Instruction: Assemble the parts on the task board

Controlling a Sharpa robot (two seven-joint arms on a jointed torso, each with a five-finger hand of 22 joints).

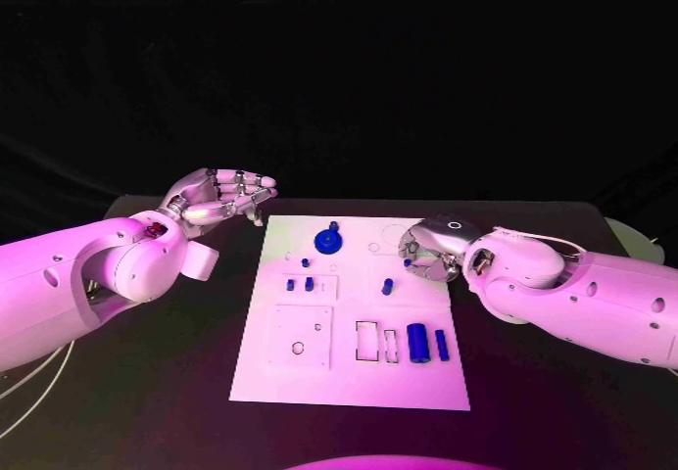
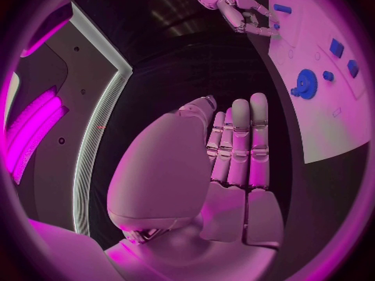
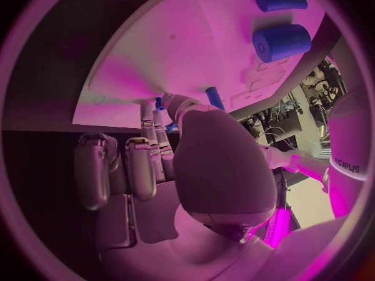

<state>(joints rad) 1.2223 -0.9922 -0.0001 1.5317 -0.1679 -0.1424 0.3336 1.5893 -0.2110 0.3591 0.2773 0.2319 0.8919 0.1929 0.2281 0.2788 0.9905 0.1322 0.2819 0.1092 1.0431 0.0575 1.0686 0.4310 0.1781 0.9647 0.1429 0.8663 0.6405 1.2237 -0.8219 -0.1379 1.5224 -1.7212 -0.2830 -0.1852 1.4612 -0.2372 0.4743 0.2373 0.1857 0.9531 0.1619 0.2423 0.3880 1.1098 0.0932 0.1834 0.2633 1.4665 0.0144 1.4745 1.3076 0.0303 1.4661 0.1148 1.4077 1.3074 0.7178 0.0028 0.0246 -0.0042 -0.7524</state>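
Observation:
The white task board point(image 1: 354, 367) lies in the middle of the table. On it are a blue gear point(image 1: 328, 240), two small blue pegs point(image 1: 300, 285), another peg point(image 1: 387, 287), a thick blue cylinder point(image 1: 418, 342) and a thinner one point(image 1: 442, 344). My right hand point(image 1: 431, 250) hangs over the board's right side with its fingers pointing down. In the right wrist view its thumb and a finger are apart above a small blue part point(image 3: 159, 102) on the board, near the peg point(image 3: 214, 98). My left hand point(image 1: 219, 201) is raised beyond the board's far left corner, holding nothing, its fingers point(image 2: 238, 143) side by side.
The board has a square plate with a hole point(image 1: 303, 336) and rectangular slots point(image 1: 370, 342) near its front. Dark table surrounds it. The left wrist view also shows the gear point(image 2: 305, 82) and my right hand point(image 2: 242, 12) across the board.

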